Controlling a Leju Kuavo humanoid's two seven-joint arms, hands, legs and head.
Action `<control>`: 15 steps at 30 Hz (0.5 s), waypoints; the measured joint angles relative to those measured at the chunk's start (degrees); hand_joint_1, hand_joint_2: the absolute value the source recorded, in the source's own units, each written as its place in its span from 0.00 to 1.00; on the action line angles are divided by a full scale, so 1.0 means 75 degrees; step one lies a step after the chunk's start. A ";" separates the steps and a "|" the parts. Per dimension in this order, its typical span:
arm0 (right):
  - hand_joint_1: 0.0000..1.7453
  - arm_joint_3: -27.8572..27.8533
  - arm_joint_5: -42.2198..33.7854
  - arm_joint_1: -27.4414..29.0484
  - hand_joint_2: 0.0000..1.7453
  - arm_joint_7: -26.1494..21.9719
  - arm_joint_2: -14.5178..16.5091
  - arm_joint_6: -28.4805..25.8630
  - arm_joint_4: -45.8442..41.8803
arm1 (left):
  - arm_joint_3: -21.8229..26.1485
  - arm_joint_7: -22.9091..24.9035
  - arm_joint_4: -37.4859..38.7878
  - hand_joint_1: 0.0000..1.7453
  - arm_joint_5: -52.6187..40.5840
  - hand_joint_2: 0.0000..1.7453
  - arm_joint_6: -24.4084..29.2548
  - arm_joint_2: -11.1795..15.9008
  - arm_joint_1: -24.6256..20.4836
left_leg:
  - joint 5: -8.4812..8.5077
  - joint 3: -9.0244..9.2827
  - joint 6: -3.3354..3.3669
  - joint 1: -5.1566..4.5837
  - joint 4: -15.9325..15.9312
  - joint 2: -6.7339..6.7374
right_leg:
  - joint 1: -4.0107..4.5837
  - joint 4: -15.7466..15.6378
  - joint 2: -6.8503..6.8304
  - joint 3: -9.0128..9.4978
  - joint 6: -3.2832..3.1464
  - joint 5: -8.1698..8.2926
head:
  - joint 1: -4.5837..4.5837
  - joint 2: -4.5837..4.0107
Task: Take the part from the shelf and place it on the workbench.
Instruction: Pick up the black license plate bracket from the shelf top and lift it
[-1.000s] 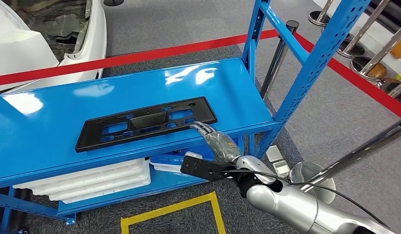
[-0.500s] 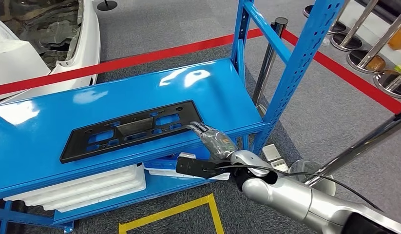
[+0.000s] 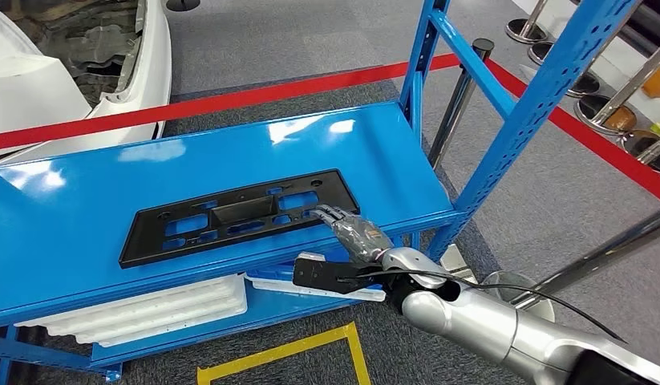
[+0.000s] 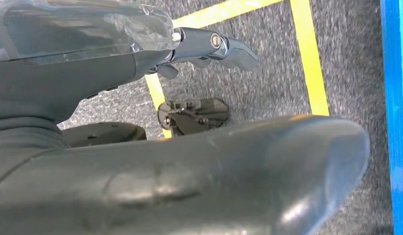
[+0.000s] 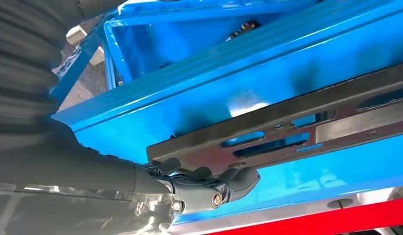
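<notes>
Black plastic part lies flat on the blue shelf; right hand fingertips touch its corner, grasp unclear.

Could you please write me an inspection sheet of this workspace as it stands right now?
Surface: blue shelf, glossy.
Job's things: black part lies flat on the shelf.
Clutter: white trays on the lower level.
Hands: right hand at the part's near corner, fingertips touching it; grasp unclear. Left hand hangs over the floor, holding nothing.
Cables: black cable along the right arm.
Surroundings: red barrier tape, white car body, yellow floor tape.
</notes>
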 joint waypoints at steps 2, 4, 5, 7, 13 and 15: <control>0.00 0.0058 -0.0029 -0.0085 1.00 -0.0007 -0.0001 0.0027 0.0020 | 0.0001 0.0000 0.0001 0.00 0.0010 0.00 0.0001 0.0000 -0.0004 | -0.0065 0.0032 -0.0061 -0.0018 0.0039 -0.0007 | 0.0023 -0.0941 0.0000 0.0399 -0.0052 0.0412 | 0.0052 0.0000; 0.00 0.0109 -0.0050 -0.0152 1.00 -0.0011 -0.0001 0.0051 0.0045 | 0.0001 0.0000 0.0001 0.00 0.0020 0.00 0.0002 0.0000 -0.0003 | -0.0089 0.0024 -0.0128 -0.0036 0.0053 -0.0007 | 0.0053 -0.1222 0.0008 0.0507 -0.0108 0.0423 | 0.0046 0.0000; 0.00 0.0138 -0.0052 -0.0176 1.00 -0.0011 -0.0004 0.0061 0.0058 | 0.0001 0.0000 0.0001 0.00 0.0023 0.00 0.0002 0.0000 0.0001 | -0.0092 0.0028 -0.0162 -0.0038 0.0049 -0.0009 | 0.0058 -0.1253 0.0015 0.0505 -0.0143 0.0430 | 0.0039 0.0000; 0.00 0.0190 -0.0055 -0.0234 1.00 -0.0014 -0.0007 0.0066 0.0085 | 0.0000 -0.0001 0.0001 0.00 0.0025 0.00 0.0002 0.0000 0.0004 | -0.0182 0.0026 -0.0250 -0.0033 0.0130 -0.0007 | 0.0028 -0.1301 0.0010 0.0538 -0.0217 0.0440 | 0.0020 0.0000; 0.00 0.0347 -0.0050 -0.0340 1.00 0.0000 -0.0010 0.0091 0.0213 | 0.0000 0.0009 0.0003 0.00 0.0007 0.00 0.0002 0.0000 0.0043 | -0.0966 -0.1017 -0.0409 0.0019 0.2205 0.0001 | 0.0003 -0.1346 -0.0029 0.0666 -0.0361 0.0372 | -0.0173 0.0000; 0.00 0.0398 -0.0045 -0.0341 1.00 0.0039 -0.0010 0.0079 0.0258 | 0.0000 0.0028 0.0003 0.00 -0.0017 0.00 0.0004 0.0000 0.0051 | -0.0449 -0.0778 -0.0391 0.0030 0.1571 0.0001 | 0.0000 -0.1339 -0.0018 0.0745 -0.0340 0.0316 | -0.0197 0.0000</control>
